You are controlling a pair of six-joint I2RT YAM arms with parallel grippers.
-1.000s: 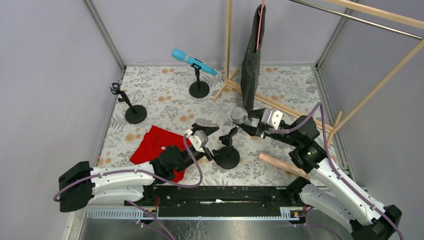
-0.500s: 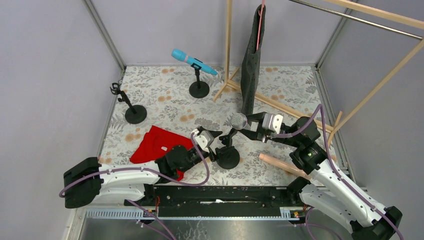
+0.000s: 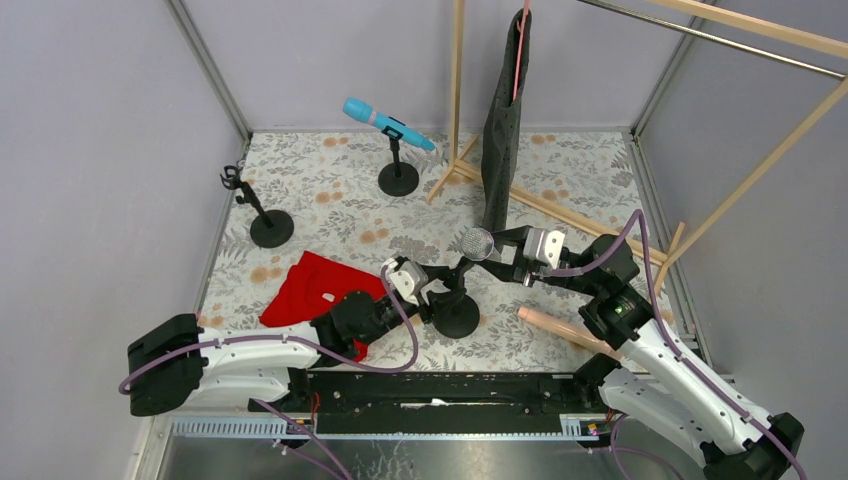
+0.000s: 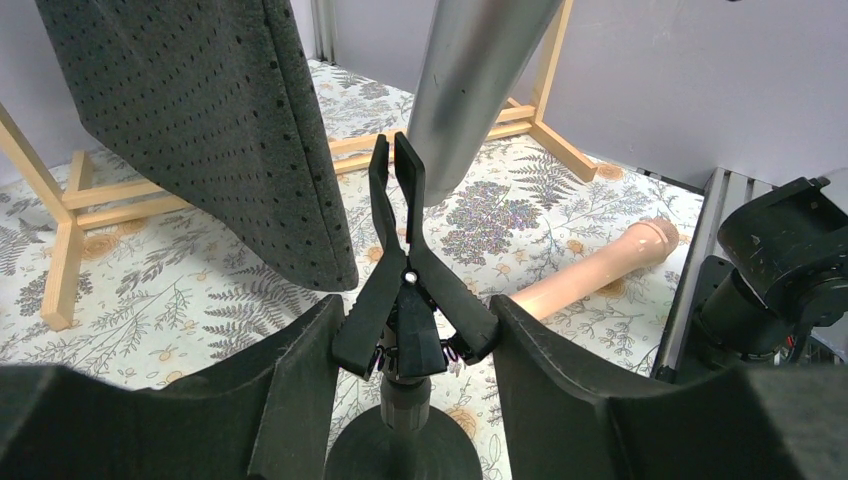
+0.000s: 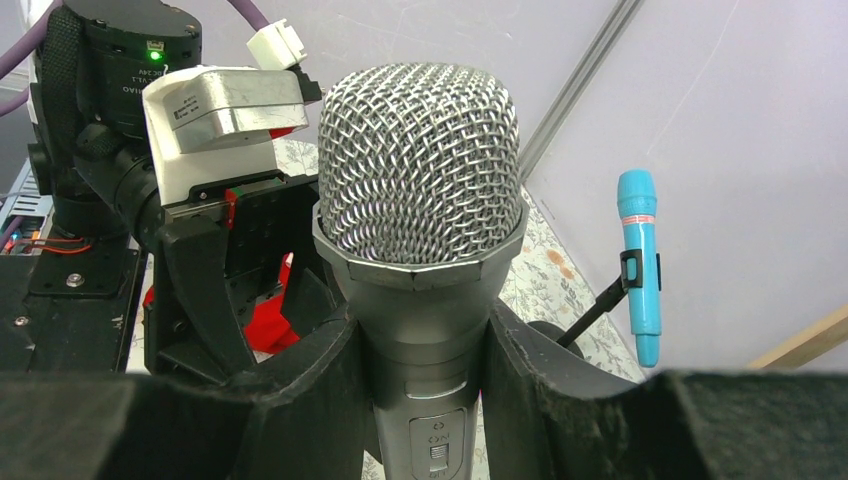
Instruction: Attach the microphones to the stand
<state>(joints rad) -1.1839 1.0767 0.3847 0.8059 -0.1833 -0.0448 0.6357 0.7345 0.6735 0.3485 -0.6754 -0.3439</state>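
Observation:
My right gripper (image 5: 425,380) is shut on the silver-grey microphone (image 5: 420,170), held by its handle with the mesh head (image 3: 478,241) pointing up. In the left wrist view its handle (image 4: 470,80) hangs just beyond the closed tips of the clip (image 4: 405,250) on the near black stand (image 3: 456,318). My left gripper (image 4: 415,350) straddles that clip, one finger against each lever. The cyan-blue microphone (image 3: 385,123) sits clipped in the far stand (image 3: 398,180). The peach-pink microphone (image 3: 560,329) lies on the mat in front of the right arm.
An empty stand (image 3: 270,228) is at the left. A red cloth (image 3: 315,288) lies beside the left arm. A dark perforated garment (image 3: 505,110) hangs from the wooden rack (image 3: 456,90), whose base bars cross the mat behind the near stand.
My left gripper narrowed its jaws onto the clip's levers. The right gripper held the silver-grey microphone near the clip.

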